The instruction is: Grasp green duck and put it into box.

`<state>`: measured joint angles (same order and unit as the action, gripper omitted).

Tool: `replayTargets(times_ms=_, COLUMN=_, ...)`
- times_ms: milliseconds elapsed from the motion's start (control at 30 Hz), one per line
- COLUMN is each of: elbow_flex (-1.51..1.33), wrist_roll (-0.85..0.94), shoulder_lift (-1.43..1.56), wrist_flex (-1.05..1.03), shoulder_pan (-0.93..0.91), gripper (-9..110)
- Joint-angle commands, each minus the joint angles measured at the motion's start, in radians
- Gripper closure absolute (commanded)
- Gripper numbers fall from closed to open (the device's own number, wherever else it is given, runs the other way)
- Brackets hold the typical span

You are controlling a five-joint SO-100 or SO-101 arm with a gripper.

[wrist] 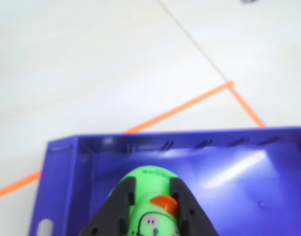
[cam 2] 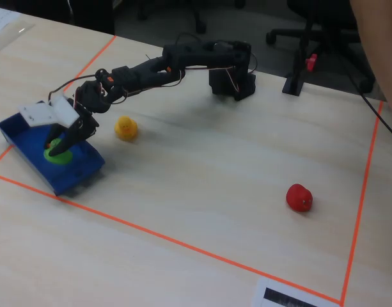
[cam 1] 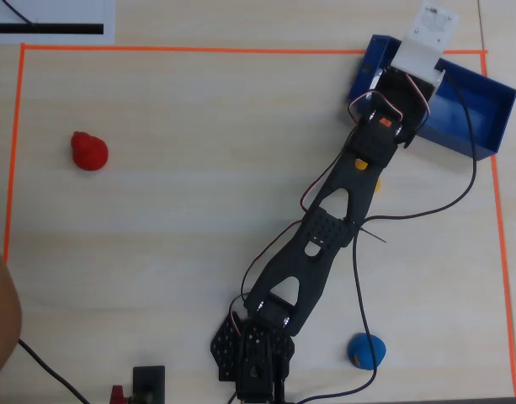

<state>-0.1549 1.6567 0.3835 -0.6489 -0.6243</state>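
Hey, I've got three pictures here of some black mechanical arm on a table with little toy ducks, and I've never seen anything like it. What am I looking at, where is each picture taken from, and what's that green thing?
It is a small black robot arm bolted to a wooden table, ending in a two-finger gripper.

One picture looks straight down from above, one comes from a camera standing beside the table, and the close-up comes from a camera riding on the arm's wrist.

The green thing is a green duck. The wrist view shows both black fingers pressed against its sides, so the gripper is holding it. It hangs inside a blue box; whether it touches the floor I cannot tell.

Also on the table: a yellow duck beside the box, a red duck and a blue duck. Orange tape marks out the work area.
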Motion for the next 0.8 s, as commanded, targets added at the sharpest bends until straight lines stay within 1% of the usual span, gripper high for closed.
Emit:
replayTargets(times_ms=0, elbow_flex=0.075, wrist_roll=0.017, shoulder_lift=0.028, wrist_flex=-0.014, shoulder_pan=0.006, gripper=89)
replayTargets(times_ms=100, elbow_flex=0.086, wrist_roll=0.021, shoulder_lift=0.029, wrist_flex=-0.049, shoulder_pan=0.002, gripper=83)
replayTargets(times_ms=167, elbow_flex=0.087, wrist_roll=0.021, shoulder_lift=0.038, wrist_flex=-0.067, shoulder_pan=-0.003, gripper=77)
replayTargets(times_ms=233, elbow_flex=0.095, wrist_roll=0.021, shoulder_lift=0.057, wrist_flex=-0.098, shoulder_pan=-0.005, gripper=79)
replayTargets(times_ms=300, elbow_flex=0.092, wrist_roll=-0.014, shoulder_lift=0.104, wrist_flex=-0.14, shoulder_pan=-0.005, gripper=85)
replayTargets(times_ms=367, elbow_flex=0.061, wrist_roll=-0.092, shoulder_lift=0.215, wrist_flex=-0.235, shoulder_pan=0.0, gripper=90)
replayTargets(times_ms=433, elbow_flex=-0.026, wrist_roll=-0.169, shoulder_lift=0.39, wrist_flex=-0.367, shoulder_pan=0.009, gripper=93)
replayTargets(times_ms=533, elbow_flex=-0.259, wrist_roll=-0.238, shoulder_lift=0.715, wrist_flex=-0.597, shoulder_pan=0.043, gripper=95)
replayTargets(times_ms=667, elbow_flex=-0.721, wrist_roll=-0.233, shoulder_lift=1.167, wrist_flex=-0.834, shoulder_pan=0.141, gripper=95)
replayTargets(times_ms=700, elbow_flex=-0.856, wrist_roll=-0.23, shoulder_lift=1.273, wrist_flex=-0.874, shoulder_pan=0.176, gripper=95)
replayTargets(times_ms=767, elbow_flex=-1.173, wrist_roll=-0.222, shoulder_lift=1.482, wrist_flex=-0.888, shoulder_pan=0.253, gripper=95)
